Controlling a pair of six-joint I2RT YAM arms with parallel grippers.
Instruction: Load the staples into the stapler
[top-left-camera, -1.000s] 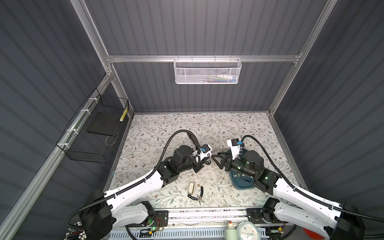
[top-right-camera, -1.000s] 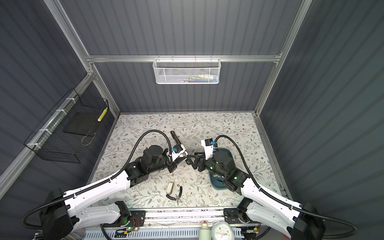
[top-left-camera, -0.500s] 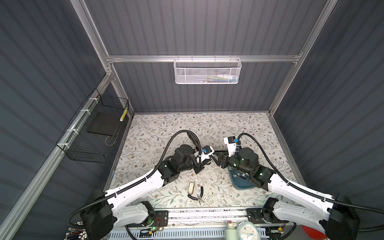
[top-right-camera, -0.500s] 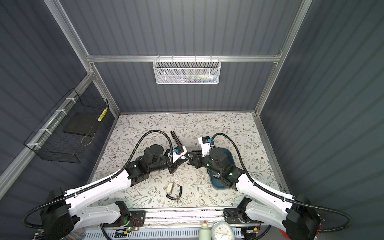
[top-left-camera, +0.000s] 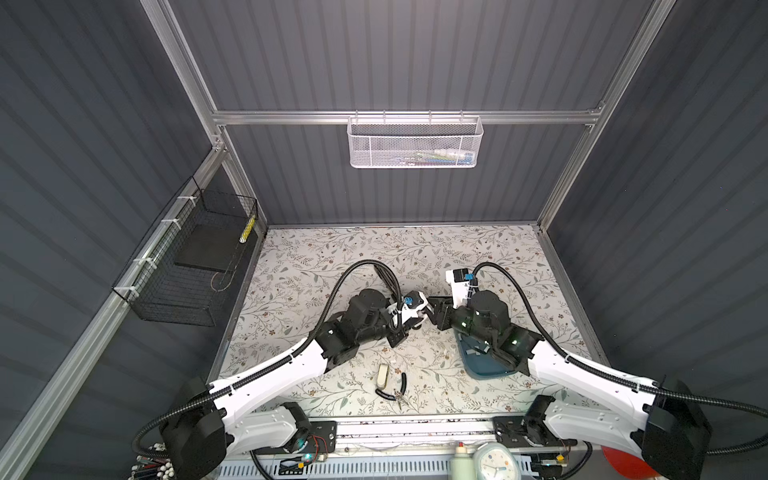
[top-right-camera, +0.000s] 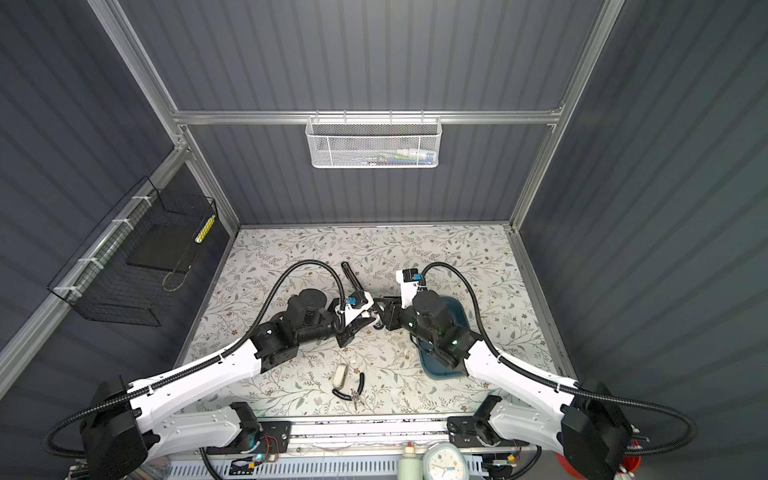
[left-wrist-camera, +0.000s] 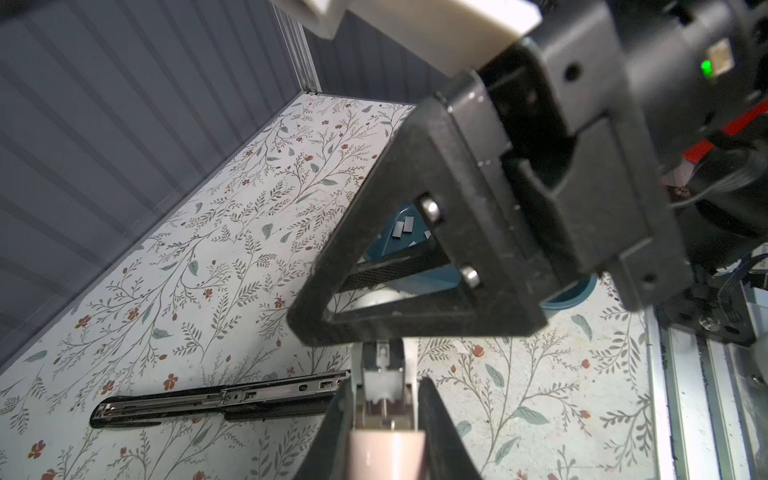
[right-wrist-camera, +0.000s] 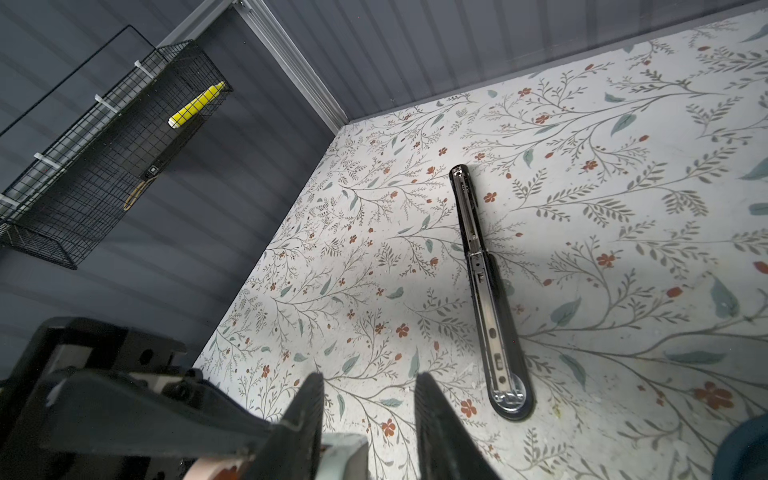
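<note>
Change: the right hand (right-wrist-camera: 370, 378) has come in to meet the left hand (left-wrist-camera: 384, 384) over the desk's (top-left-camera: 299, 257) middle.
Left hand: clenched on a pale pink object (left-wrist-camera: 386, 453).
Right hand: jaws apart, straddling that object's end; not gripping, I judge.
Staples: staples (left-wrist-camera: 403, 228) lie in the teal tray (top-left-camera: 484, 370), front-right; none carried.
Stapler: black stapler (right-wrist-camera: 486, 291) lies opened mid-desk; loading not begun.
Room: floral desk cover, grey ribbed walls (top-left-camera: 415, 62).

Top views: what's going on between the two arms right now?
The left gripper is shut on a small pale pink device with a metal channel, and the open right gripper is at its tip. The long black stapler lies opened flat on the floral table, untouched. Silver-grey staple strips sit in the teal tray.
</note>
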